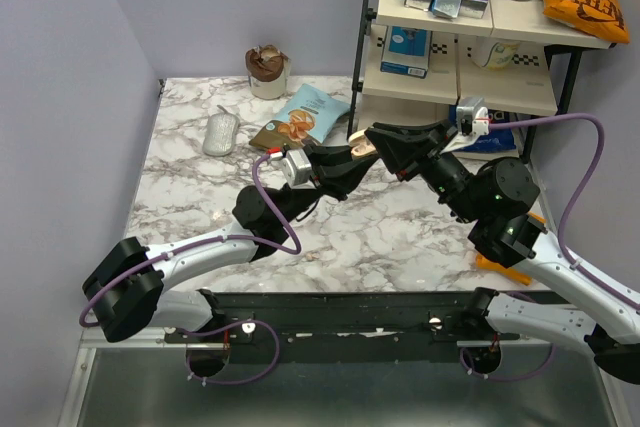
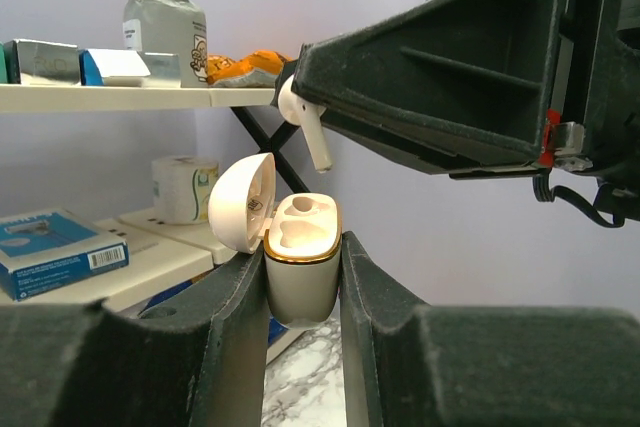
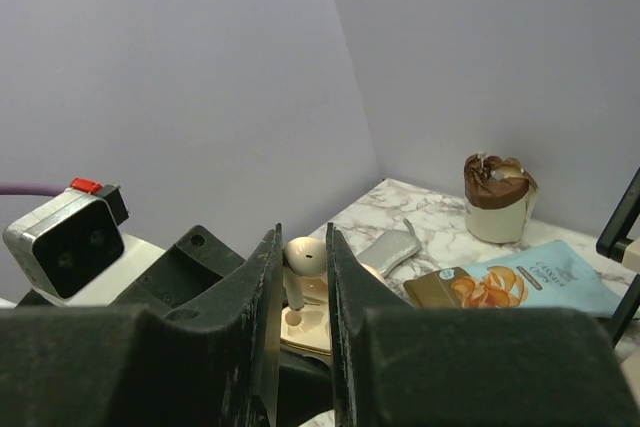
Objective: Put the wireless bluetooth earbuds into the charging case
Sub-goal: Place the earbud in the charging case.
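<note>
In the left wrist view the white charging case [image 2: 300, 272] stands upright, pinched between the fingers of my left gripper [image 2: 303, 247]. Its lid [image 2: 240, 202] is flipped open to the left and the gold-rimmed tray faces up. Just above the tray hangs one of the earbuds [image 2: 303, 119], stem pointing down, held at the tip of my right gripper [image 2: 305, 72]. In the right wrist view that earbud [image 3: 303, 259] sits between the fingers of my right gripper [image 3: 303, 247], with the open case [image 3: 308, 329] right beneath. In the top view both grippers meet in the air around the case [image 1: 362, 150].
On the marble table lie a grey oval object [image 1: 220, 134], a blue snack bag [image 1: 305, 117] and a brown-topped cup [image 1: 267, 72]. A shelf rack [image 1: 460, 47] with boxes stands at the back right, close behind the grippers. An orange item [image 1: 510, 259] lies by the right arm.
</note>
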